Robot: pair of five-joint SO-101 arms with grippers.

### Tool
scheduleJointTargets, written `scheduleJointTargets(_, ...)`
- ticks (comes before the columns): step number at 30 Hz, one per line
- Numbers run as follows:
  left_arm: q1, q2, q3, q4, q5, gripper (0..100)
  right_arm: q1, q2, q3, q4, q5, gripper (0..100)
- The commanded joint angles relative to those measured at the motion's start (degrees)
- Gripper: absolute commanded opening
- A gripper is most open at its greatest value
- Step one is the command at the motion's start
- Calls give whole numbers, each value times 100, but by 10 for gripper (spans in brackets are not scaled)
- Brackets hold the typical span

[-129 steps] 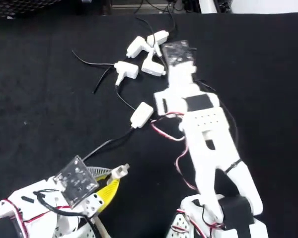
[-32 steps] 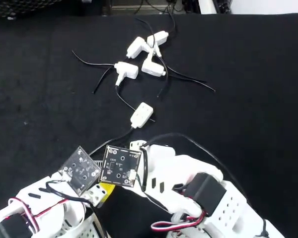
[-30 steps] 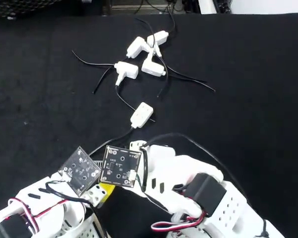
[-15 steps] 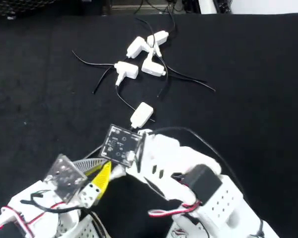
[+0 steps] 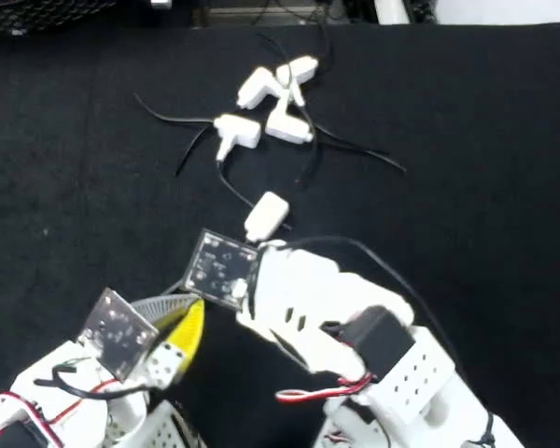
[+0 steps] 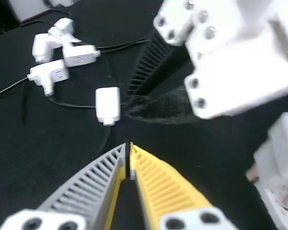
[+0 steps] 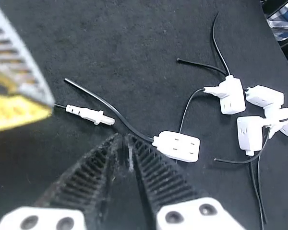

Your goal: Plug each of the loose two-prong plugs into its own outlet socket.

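Right hand has come back toward the left hand, clenched empty. Left hand is also clenched empty. Plug lies loose near the socket. Step: regrasp. Next, a hand should open over the plug.

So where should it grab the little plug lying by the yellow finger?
Take the plug by its white body, just behind the prongs, coming straight down from above. It lies flat on the table and is long and thin, so a pinch across its narrow sides should hold best and leave the prongs free.
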Motion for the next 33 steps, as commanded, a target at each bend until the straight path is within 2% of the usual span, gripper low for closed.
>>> scheduleJointTargets(1,-1095,-18,163,-264,-369,30,193,-40,-92,-141,-343,15)
scheduleJointTargets(3,-1543,-9,989,-818,-633,52,519,-31,-171,-273,-659,15)
scheduleJointTargets(6,-2132,202,2387,-2224,-677,167,1240,-31,-303,-413,-1116,18)
scheduleJointTargets(8,-2290,536,2633,-2699,-677,232,1538,-22,-347,-422,-1275,53)
scheduleJointTargets(12,-2281,1521,2229,-2708,-703,227,1565,-22,-330,-422,-1354,121)
scheduleJointTargets(21,-2316,4633,1209,-2769,-738,213,1582,822,-365,-712,-1433,119)
scheduleJointTargets(24,-2352,5477,980,-2769,-1108,213,1582,1077,-409,-756,-1433,119)
scheduleJointTargets(30,-2703,6347,655,-2831,-1231,213,1591,1182,-488,-738,-1433,119)
scheduleJointTargets(33,-2703,6488,857,-3314,-1231,210,1591,1182,-488,-738,-1433,119)
